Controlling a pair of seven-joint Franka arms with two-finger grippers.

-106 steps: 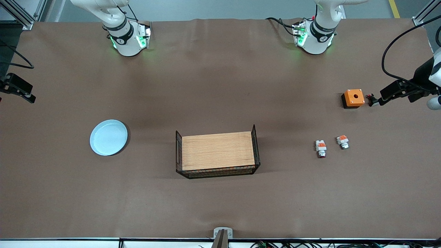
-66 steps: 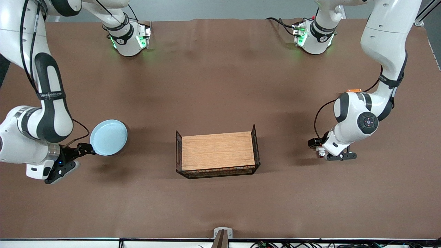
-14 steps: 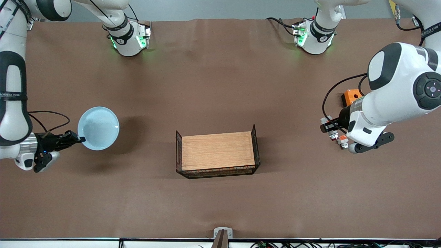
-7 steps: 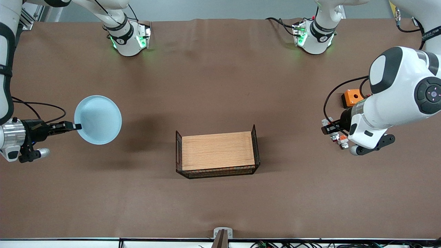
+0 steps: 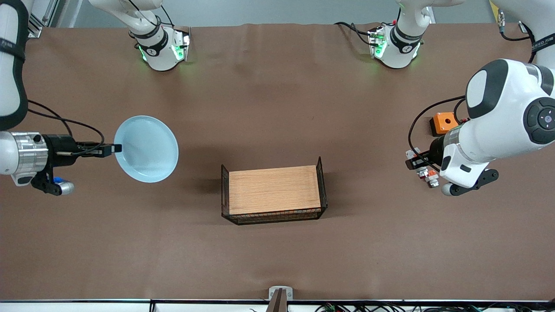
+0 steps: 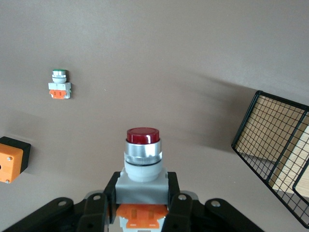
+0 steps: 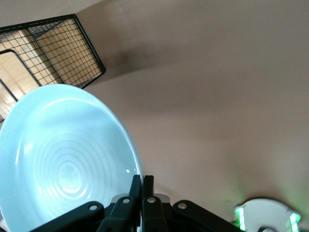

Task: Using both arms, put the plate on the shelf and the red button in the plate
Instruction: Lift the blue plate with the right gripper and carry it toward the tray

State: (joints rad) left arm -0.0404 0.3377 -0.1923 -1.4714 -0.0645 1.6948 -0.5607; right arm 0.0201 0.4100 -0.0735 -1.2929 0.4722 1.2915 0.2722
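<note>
Front view: right end effector (image 5: 113,148) clamped on plate (image 5: 146,148) rim, plate in the air over worktop (image 5: 269,260) toward right arm's end, short of tray (image 5: 274,189). Left end effector (image 5: 412,164) closed on red button (image 6: 142,155), over the spare green-capped part (image 5: 430,174), near orange box (image 5: 443,123). Keep plate level, clear the mesh wall before lowering. Button's long axis runs out from the fingers, cap leading downward.
</note>
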